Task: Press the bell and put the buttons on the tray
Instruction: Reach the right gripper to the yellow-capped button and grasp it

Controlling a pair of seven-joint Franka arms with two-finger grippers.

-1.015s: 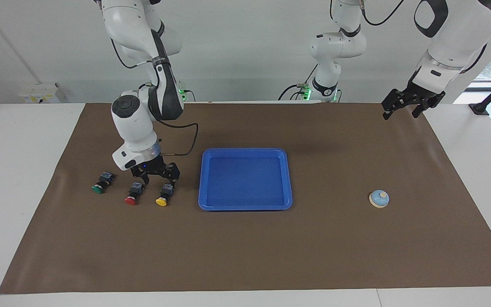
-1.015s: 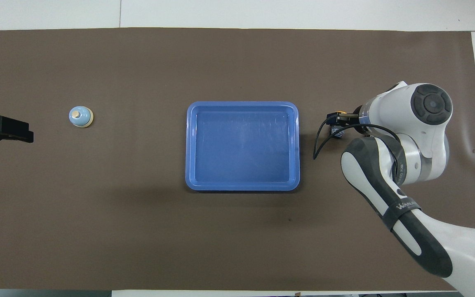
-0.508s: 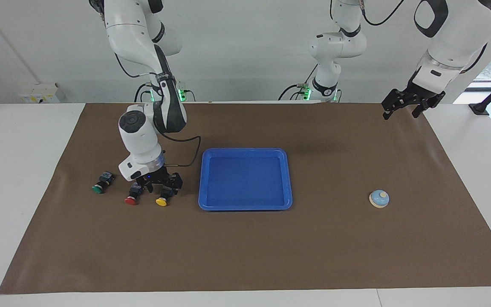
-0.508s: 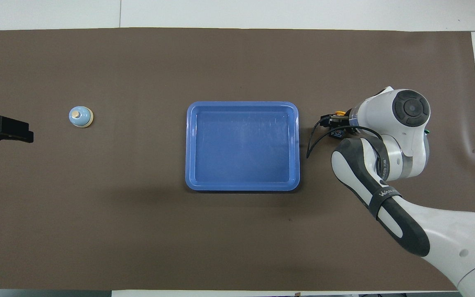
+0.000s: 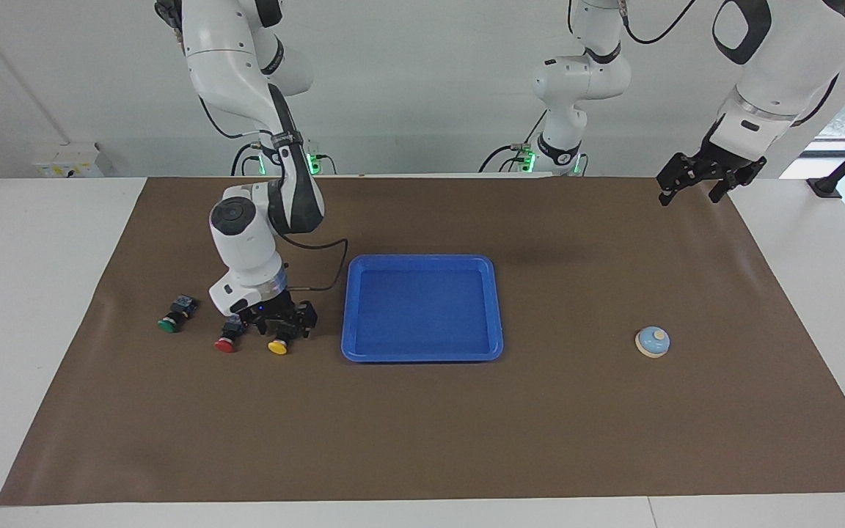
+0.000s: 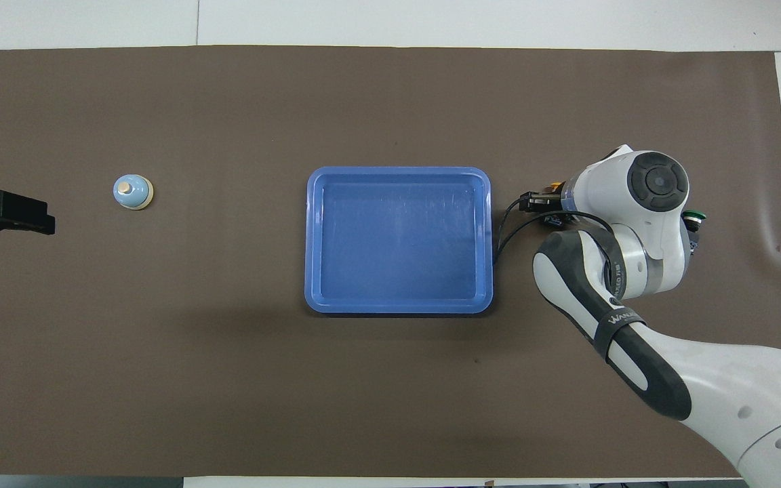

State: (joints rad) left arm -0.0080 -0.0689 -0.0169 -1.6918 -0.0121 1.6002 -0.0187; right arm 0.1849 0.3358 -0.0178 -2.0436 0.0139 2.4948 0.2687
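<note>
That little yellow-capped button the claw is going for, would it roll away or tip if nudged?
Probably little rolling: the yellow button lies on its side, and its black blocky body should stop it. The round cap might let it pivot. It looks small and rigid, so the right gripper likely lifts it easily.

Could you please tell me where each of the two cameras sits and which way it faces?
Facing view: high across the table, looking at the robots; both arms hang from the top, the right pincer down at the yellow button, the left pincer waiting over the mat's corner.
Overhead view: high above the robots' end, looking steeply down; the right arm enters at the bottom corner, and only the left pincer's tip shows.
Both share the tray, the bell and the yellow button, half a turn apart.
</note>
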